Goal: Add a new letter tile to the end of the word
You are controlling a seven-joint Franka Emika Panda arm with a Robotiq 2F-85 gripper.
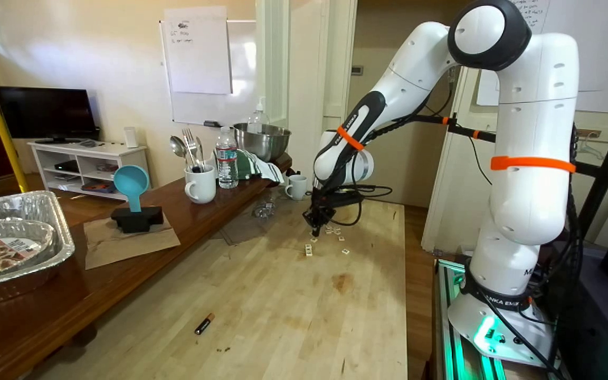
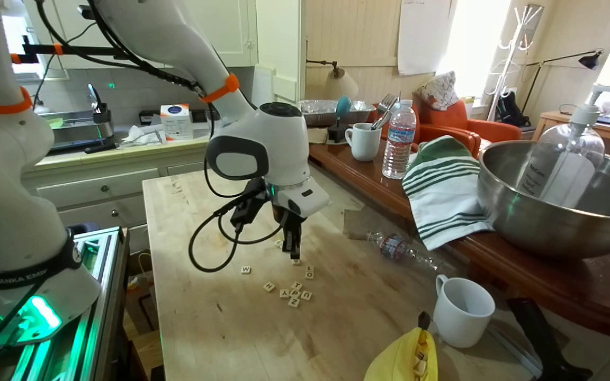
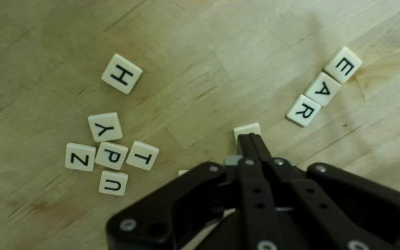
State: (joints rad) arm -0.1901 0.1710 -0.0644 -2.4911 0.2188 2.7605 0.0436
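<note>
Three pale cream letter tiles, E, A and R, form a touching diagonal row, the word (image 3: 323, 89), at right in the wrist view. It also shows in an exterior view (image 1: 308, 250) and is partly hidden behind the gripper in an exterior view (image 2: 278, 243). My gripper (image 3: 250, 137) is shut, its fingertips together with nothing seen between them. It points down near the table in both exterior views (image 1: 315, 232) (image 2: 292, 256). A single tile (image 3: 247, 128) lies right at the fingertips, below-left of the R. The tips hide its letter; I cannot tell whether they touch it.
Loose tiles lie left in the wrist view: H (image 3: 122, 73) alone, then Y (image 3: 105, 127), Z, P, T and U clustered. A W tile (image 2: 245, 270) and an L-O pair (image 2: 309, 272) show in an exterior view. A crushed bottle (image 2: 400, 248), mug (image 2: 464, 312) and yellow pouch (image 2: 403, 360) stand nearby.
</note>
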